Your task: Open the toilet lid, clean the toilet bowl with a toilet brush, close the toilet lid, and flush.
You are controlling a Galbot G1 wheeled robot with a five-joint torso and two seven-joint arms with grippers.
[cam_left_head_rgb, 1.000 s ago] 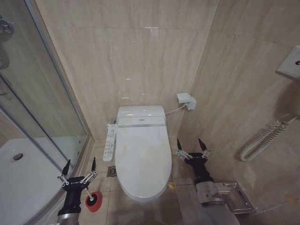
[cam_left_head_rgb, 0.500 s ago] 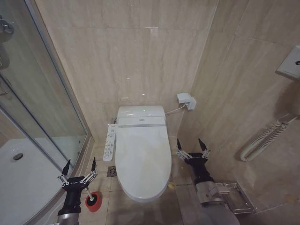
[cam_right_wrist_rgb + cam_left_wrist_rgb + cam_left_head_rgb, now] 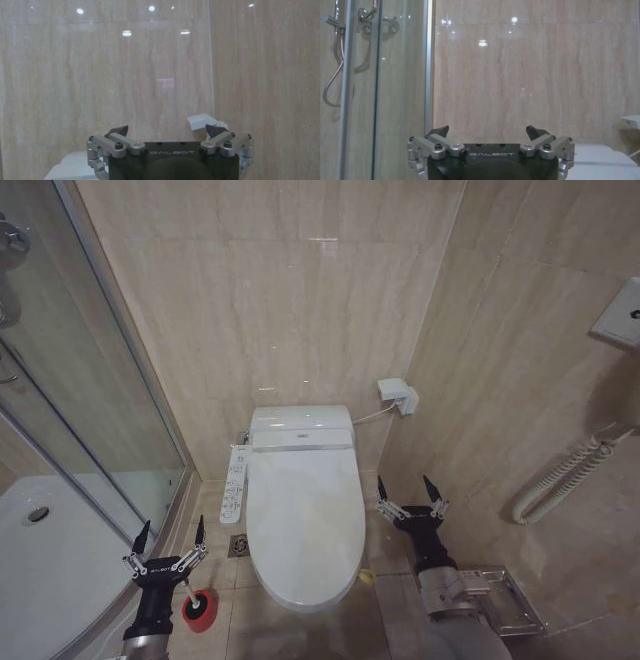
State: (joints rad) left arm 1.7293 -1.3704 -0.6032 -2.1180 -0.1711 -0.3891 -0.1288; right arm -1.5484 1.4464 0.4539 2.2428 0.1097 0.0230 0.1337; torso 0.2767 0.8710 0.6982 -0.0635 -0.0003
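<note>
The toilet lid (image 3: 303, 520) is down, a glossy white oval covering the toilet bowl, which is hidden under it. The toilet brush (image 3: 197, 604) stands in its red holder on the floor at the toilet's left front. My left gripper (image 3: 171, 532) (image 3: 487, 131) hovers open just above and left of the brush, fingers pointing up toward the wall. Right of the lid's front half, my right gripper (image 3: 406, 489) (image 3: 166, 130) is open with nothing between its fingers.
A glass shower door (image 3: 95, 395) and white shower tray (image 3: 45, 555) close off the left. A control panel (image 3: 235, 483) hangs on the toilet's left side. A floor drain (image 3: 238, 546), a wall socket box (image 3: 397, 395) and a metal-framed wall fixture are nearby.
</note>
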